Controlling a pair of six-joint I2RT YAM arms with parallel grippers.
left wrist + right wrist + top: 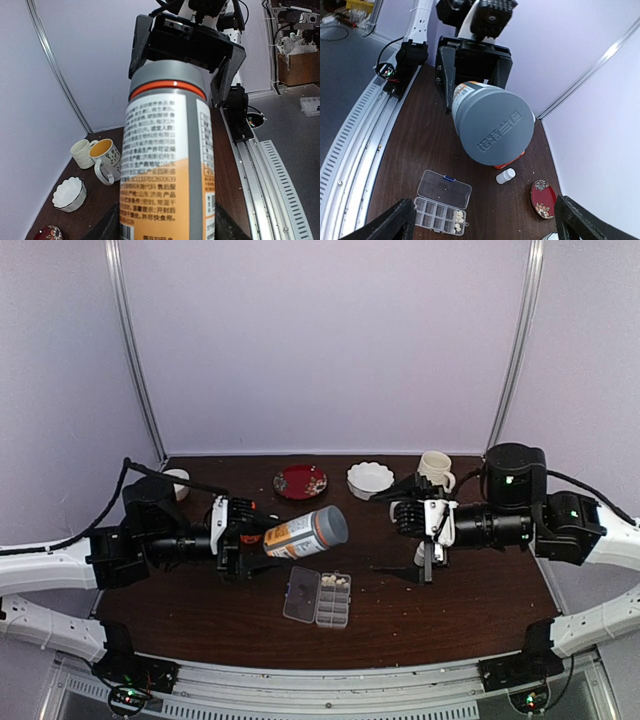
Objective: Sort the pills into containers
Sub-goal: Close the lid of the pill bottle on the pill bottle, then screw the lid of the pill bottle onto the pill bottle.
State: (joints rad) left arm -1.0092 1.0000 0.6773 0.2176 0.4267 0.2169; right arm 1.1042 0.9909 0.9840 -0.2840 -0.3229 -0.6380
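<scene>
My left gripper is shut on an orange-and-white bottle with a grey cap, held on its side above the table with the cap toward the right arm. The bottle fills the left wrist view between my fingers. My right gripper is wide open and empty, facing the grey cap with a gap. The clear pill box lies below with its lid open flat. Beige pills fill its end cells; the other cells look empty.
A small white bottle stands on the table under the held bottle. At the back stand a red plate, a white scalloped bowl, two cups at the right and a white cup at the left.
</scene>
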